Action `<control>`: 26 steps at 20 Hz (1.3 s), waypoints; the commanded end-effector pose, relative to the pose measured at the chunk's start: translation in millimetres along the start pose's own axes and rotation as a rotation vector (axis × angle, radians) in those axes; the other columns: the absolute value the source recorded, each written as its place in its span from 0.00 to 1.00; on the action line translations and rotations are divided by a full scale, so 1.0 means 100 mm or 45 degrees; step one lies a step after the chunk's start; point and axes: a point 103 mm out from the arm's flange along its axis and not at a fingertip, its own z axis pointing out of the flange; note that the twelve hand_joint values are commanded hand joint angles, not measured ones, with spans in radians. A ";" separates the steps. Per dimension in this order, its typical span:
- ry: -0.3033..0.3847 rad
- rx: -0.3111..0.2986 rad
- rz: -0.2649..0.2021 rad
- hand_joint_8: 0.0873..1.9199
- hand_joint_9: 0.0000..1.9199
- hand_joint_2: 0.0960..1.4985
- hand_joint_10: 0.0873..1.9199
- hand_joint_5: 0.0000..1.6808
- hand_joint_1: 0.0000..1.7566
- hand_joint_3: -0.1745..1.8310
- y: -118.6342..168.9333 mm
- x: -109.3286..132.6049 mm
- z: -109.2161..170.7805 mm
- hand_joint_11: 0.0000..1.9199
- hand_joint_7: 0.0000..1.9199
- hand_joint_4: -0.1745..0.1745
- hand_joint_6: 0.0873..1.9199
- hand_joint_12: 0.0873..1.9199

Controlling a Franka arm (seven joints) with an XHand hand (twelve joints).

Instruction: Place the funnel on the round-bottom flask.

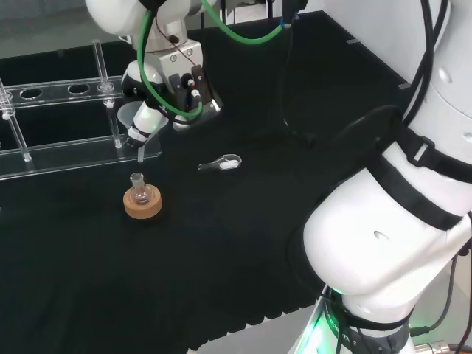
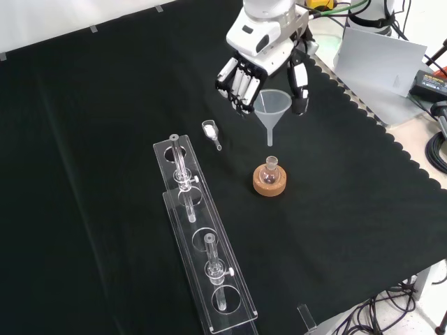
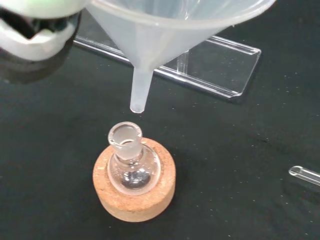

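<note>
Front view: the hand (image 2: 269,59) grips the funnel (image 2: 271,108) by its rim, above the round-bottom flask (image 2: 271,169) on its cork ring (image 2: 269,183) — wrist view shows the spout tip just clear of the neck.

Before me, a black cloth (image 2: 105,139) covers the bench. A clear rack (image 2: 202,244) lies on it, holding 2 glass tubes upright in the front view. Near the rack's far end lies a small clear scoop (image 2: 209,130) with white powder.
</note>
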 end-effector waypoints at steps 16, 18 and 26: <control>-0.017 0.075 -0.007 0.22 0.45 0.29 0.20 0.39 0.50 0.36 0.17 0.12 0.26 0.04 0.53 0.46 0.32 0.79; -0.015 0.076 -0.001 0.22 0.45 0.29 0.20 0.39 0.50 0.36 0.18 0.10 0.26 0.04 0.53 0.46 0.32 0.79; 0.003 0.082 0.009 0.22 0.45 0.29 0.20 0.39 0.50 0.36 0.22 0.08 0.27 0.04 0.53 0.46 0.32 0.79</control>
